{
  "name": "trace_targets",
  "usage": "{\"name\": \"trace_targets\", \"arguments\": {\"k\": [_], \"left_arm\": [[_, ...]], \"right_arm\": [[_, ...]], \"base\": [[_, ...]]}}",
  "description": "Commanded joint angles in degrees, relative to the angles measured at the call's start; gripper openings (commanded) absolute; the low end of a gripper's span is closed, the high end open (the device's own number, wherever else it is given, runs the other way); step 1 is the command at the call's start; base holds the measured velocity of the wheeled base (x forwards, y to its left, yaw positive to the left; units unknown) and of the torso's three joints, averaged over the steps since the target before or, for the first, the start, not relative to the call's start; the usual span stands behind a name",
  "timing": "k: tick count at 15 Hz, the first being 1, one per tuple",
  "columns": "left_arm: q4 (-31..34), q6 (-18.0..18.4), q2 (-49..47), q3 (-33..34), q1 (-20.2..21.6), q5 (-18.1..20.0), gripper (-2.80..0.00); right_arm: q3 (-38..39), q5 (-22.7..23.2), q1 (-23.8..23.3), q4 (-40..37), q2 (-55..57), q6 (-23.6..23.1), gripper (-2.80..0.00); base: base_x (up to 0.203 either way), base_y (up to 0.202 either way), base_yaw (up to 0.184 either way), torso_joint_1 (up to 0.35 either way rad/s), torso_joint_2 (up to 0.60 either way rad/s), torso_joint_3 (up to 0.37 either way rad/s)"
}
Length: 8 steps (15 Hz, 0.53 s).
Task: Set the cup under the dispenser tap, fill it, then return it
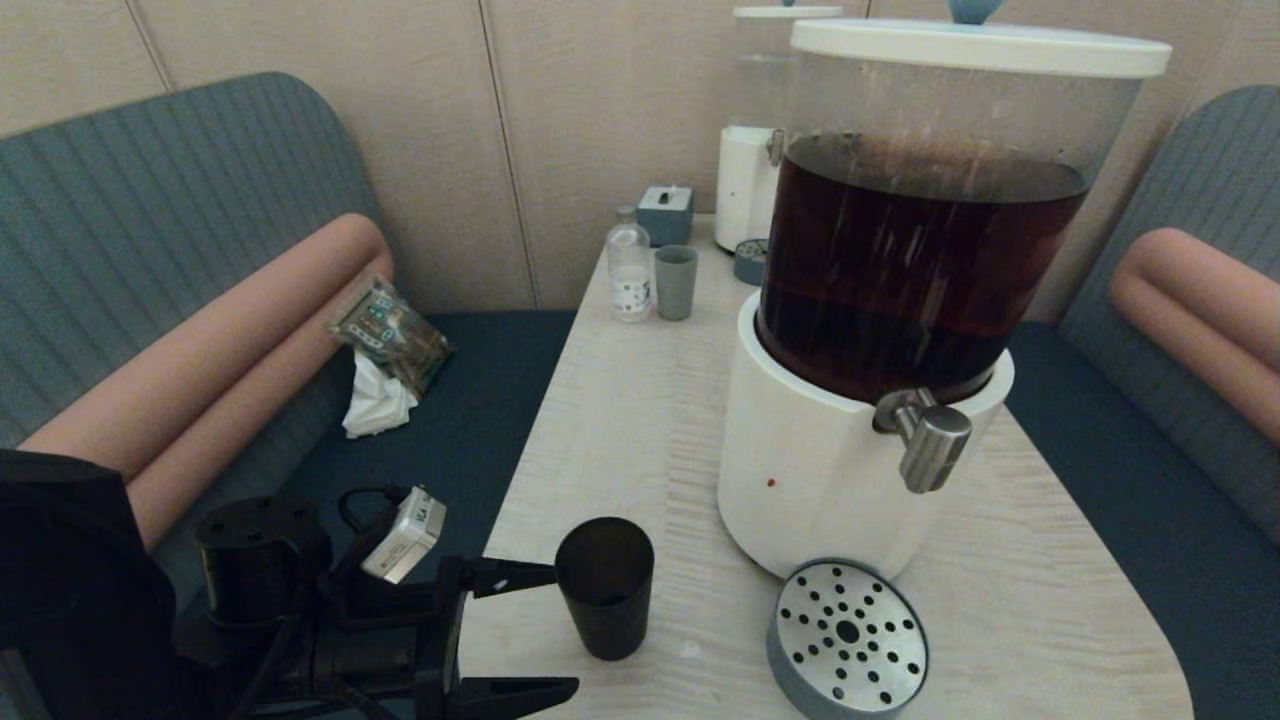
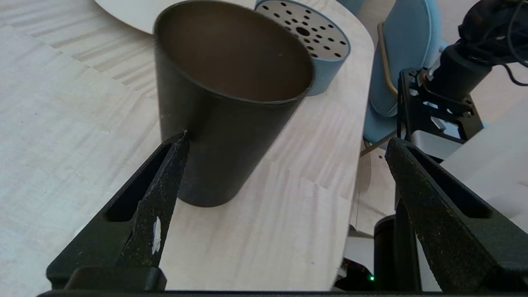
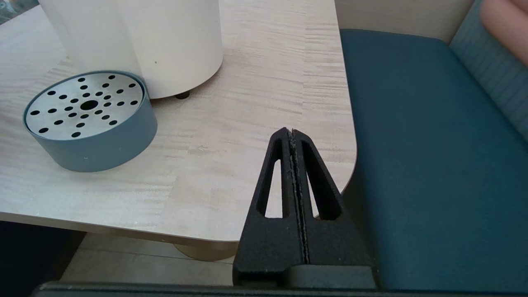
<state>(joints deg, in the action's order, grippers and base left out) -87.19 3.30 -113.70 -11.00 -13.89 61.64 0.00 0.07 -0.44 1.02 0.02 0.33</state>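
Observation:
The dark tapered cup [image 1: 605,588] [image 2: 225,107] stands upright and empty on the pale wooden table [image 1: 620,420], near its front left edge. My left gripper [image 1: 565,630] [image 2: 286,142] is open just left of it, one fingertip [image 2: 178,142] at the cup's side and the other well clear toward the table's front edge. The brushed-steel dispenser tap [image 1: 930,435] juts from the white base [image 1: 810,470] of the big dispenser holding dark brown liquid, to the cup's right and farther back. My right gripper [image 3: 292,133] is shut and empty over the table's front right corner.
A blue-grey round drip tray with a perforated steel top [image 1: 848,640] [image 2: 307,37] [image 3: 88,117] lies in front of the dispenser base, right of the cup. Farther back stand a small grey-green cup [image 1: 676,282], a clear bottle [image 1: 629,265] and a second dispenser [image 1: 755,170]. Benches flank the table.

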Motion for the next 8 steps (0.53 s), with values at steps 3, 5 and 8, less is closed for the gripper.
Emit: {"name": "trace_targets", "arguments": {"k": [3, 5, 8], "left_arm": [[-0.48, 0.12, -2.9, -1.61, -0.35, 0.16, 0.0], [-0.48, 0.05, -4.28, -2.83, -0.35, -0.16, 0.0], [-0.48, -0.26, -6.36, -5.15, -0.35, -2.79, 0.0]], "right_arm": [[0.35, 0.01, 0.0, 0.04, -0.11, 0.02, -2.8], [0.35, 0.01, 0.0, 0.04, -0.2, 0.02, -2.8], [0.35, 0.01, 0.0, 0.04, -0.2, 0.02, -2.8]], "base": [[0.0, 0.0, 0.0, 0.0, 0.0, 0.0], [0.0, 0.0, 0.0, 0.0, 0.0, 0.0], [0.0, 0.0, 0.0, 0.0, 0.0, 0.0]]}}
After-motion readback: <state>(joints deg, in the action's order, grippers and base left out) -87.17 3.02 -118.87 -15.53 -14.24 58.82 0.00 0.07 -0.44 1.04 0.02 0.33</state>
